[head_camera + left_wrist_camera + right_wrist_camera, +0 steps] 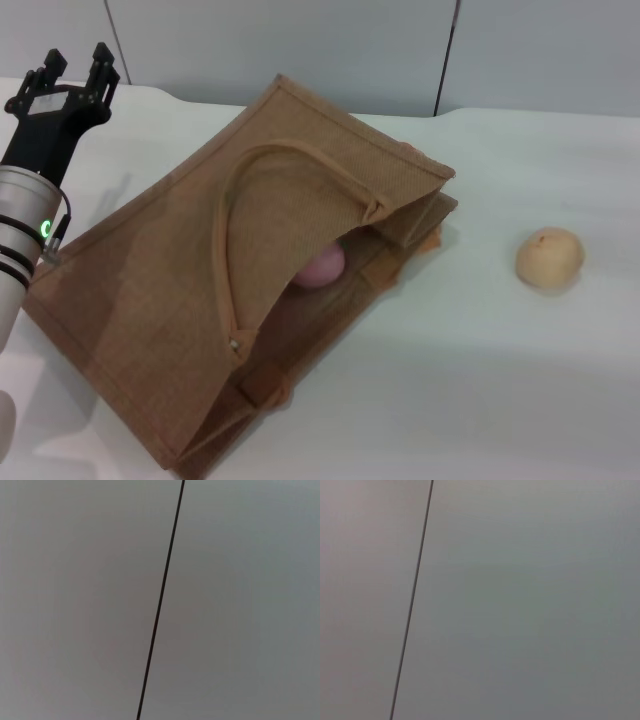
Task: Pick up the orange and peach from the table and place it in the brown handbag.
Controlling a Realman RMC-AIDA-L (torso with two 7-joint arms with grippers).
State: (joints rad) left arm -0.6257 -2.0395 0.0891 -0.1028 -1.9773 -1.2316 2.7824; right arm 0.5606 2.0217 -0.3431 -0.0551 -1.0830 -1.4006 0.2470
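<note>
Peach (322,266) sits inside the brown handbag (150,290), well clear of the left gripper (72,72) raised with jaws spread and empty; orange unseen, possibly bagged; only 1 beige fruit (549,258) left on table (480,380); right gripper out of view.

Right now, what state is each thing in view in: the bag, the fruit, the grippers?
brown handbag: lying on its side on the table, mouth open toward the right.
peach: inside the bag's mouth, partly hidden by the bag's upper side.
orange: not visible in any view.
beige fruit: resting on the table, apart from the bag, to its right.
left gripper: raised beside the bag's left, fingers apart, empty.
right gripper: out of view.
</note>
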